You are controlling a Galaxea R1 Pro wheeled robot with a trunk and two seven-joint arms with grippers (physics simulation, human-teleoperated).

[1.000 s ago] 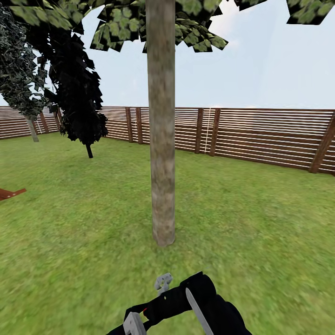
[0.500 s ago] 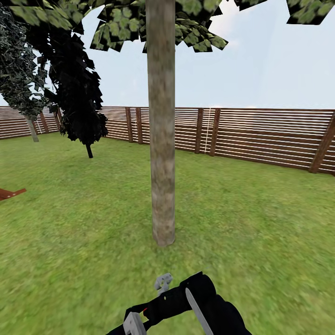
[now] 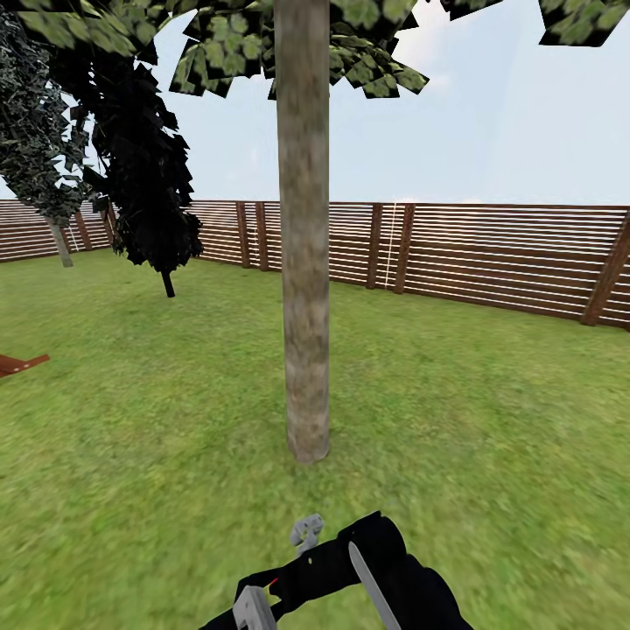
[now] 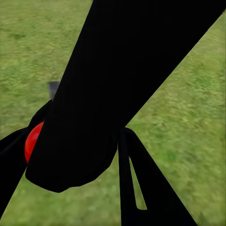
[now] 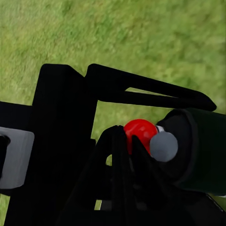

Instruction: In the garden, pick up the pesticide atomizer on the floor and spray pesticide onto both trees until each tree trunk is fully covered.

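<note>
Atomizer [image 5: 188, 150] sits clamped between the left gripper fingers, short of the tree trunk [image 3: 304, 262]; right gripper's fingertips at the red button.

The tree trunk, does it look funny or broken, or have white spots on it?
No. The trunk stands straight on the grass, whole and mottled grey-brown. No white specks show on it yet. Nothing stands out.
</note>
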